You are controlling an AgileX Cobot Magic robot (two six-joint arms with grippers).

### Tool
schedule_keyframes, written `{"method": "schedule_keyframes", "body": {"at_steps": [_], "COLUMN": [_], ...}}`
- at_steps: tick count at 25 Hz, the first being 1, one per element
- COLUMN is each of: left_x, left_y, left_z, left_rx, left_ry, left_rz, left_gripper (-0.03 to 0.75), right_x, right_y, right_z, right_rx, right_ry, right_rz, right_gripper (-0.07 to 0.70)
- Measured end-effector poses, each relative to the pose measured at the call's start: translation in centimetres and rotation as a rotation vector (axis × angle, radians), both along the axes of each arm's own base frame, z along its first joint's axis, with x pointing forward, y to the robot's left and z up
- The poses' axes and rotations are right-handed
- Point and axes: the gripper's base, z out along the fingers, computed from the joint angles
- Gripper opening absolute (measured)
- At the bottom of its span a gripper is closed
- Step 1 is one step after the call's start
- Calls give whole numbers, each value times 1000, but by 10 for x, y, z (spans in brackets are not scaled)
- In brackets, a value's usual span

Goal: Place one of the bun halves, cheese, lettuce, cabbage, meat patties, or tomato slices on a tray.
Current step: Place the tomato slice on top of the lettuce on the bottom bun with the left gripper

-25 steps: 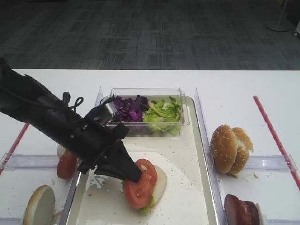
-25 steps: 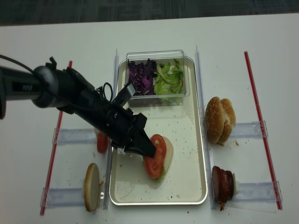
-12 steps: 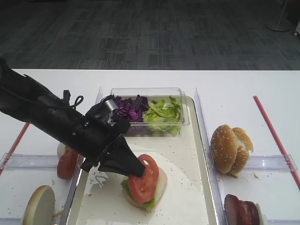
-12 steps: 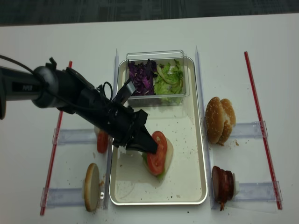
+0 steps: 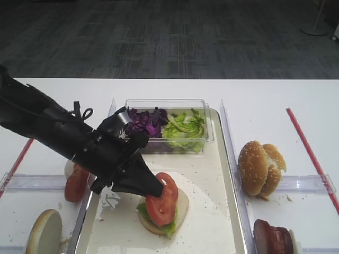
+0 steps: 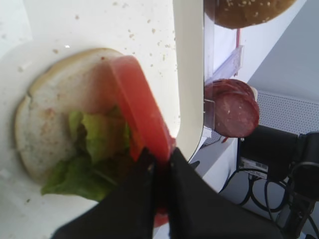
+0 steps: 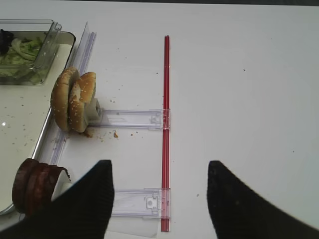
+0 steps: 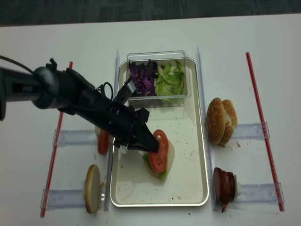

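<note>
My left gripper [image 5: 159, 189] [image 8: 153, 147] [image 6: 160, 154] is shut on the edge of a red tomato slice [image 5: 164, 201] [image 8: 159, 151] [image 6: 134, 104]. It holds the slice tilted on a pale bun half [image 5: 181, 203] [image 6: 50, 114] topped with lettuce [image 6: 92, 134]. That bun lies on the silver tray [image 5: 214, 174] [image 8: 188, 132]. In the right wrist view my right gripper [image 7: 159, 167] hangs open over the white table, beside the meat patties [image 7: 34, 185] and the sesame bun halves [image 7: 75, 102].
A clear box at the tray's far end holds purple cabbage [image 5: 145, 121] and more lettuce [image 5: 184, 128]. Left of the tray stand spare tomato slices [image 5: 76, 182] and a bun half [image 5: 45, 230]. Red strips [image 5: 310, 151] and clear plastic racks [image 7: 132, 118] lie on both sides.
The tomato slice has tipped more upright in the left gripper and shifted slightly toward the tray's far end, over the bun and lettuce.
</note>
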Motion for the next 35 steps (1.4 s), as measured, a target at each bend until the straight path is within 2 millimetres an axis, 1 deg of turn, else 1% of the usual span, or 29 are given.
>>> {"method": "schedule_keyframes", "body": {"at_steps": [4, 20, 23, 29, 33, 35], "left_x": [1, 1, 0, 0, 0, 0], "left_y": [0, 0, 0, 0, 0, 0], "left_z": [-1, 0, 0, 0, 0, 0], "left_rx": [16, 15, 13, 9, 4, 4], "left_ry": [15, 40, 42, 37, 22, 22], "left_rz": [27, 33, 31, 25, 14, 14], "left_gripper": [6, 6, 18, 104, 198, 265], "right_x": [0, 0, 0, 0, 0, 0], "right_y": [0, 0, 0, 0, 0, 0], "right_z": [0, 0, 0, 0, 0, 0], "right_rx": [0, 0, 0, 0, 0, 0], "right_ry": [0, 0, 0, 0, 0, 0], "right_rz": [0, 0, 0, 0, 0, 0], "right_gripper": [445, 445, 445, 445, 445, 445]}}
